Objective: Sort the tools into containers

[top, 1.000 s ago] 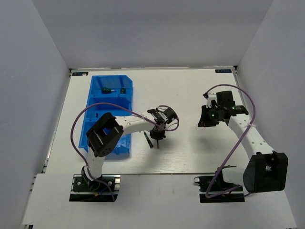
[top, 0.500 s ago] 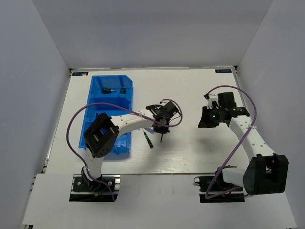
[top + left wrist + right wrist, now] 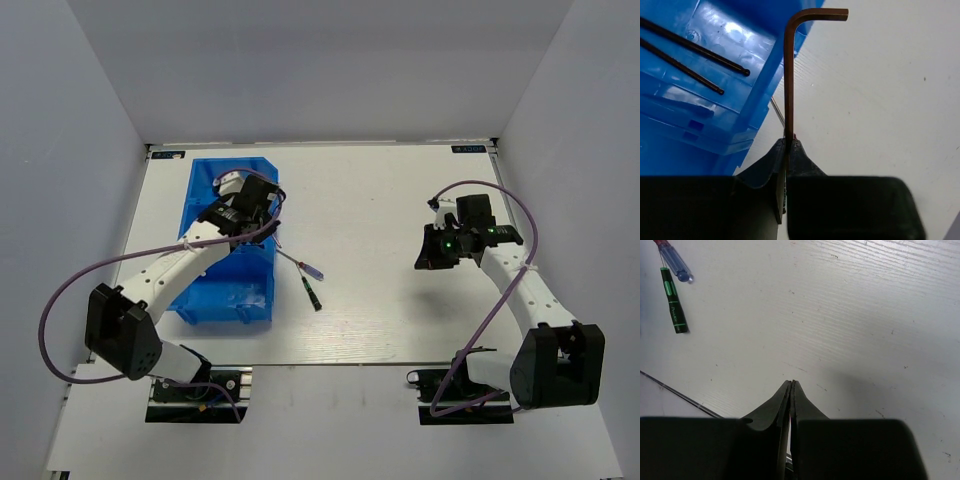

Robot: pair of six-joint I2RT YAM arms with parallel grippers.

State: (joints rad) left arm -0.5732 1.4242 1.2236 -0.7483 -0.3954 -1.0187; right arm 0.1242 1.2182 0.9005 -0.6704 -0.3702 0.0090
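Swinging away from the middle of the tabletop (image 3: 880, 100), the left tool (image 3: 786, 144) is hanging at the edge of the blue bin (image 3: 762, 90), pinching a hex key (image 3: 788, 75) by its long leg. That leg is running straight ahead of the tool, its short bend pointing right, away from the bin. Just left of it the compartment holding two hex keys (image 3: 695, 42) is lying open; the right tool (image 3: 791, 386), pressed shut and empty, is idling far off.

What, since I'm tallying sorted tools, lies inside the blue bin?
Two dark hex keys lie in one compartment of the bin. The left gripper, shut on a third hex key, and its arm hide much of the rest from above.
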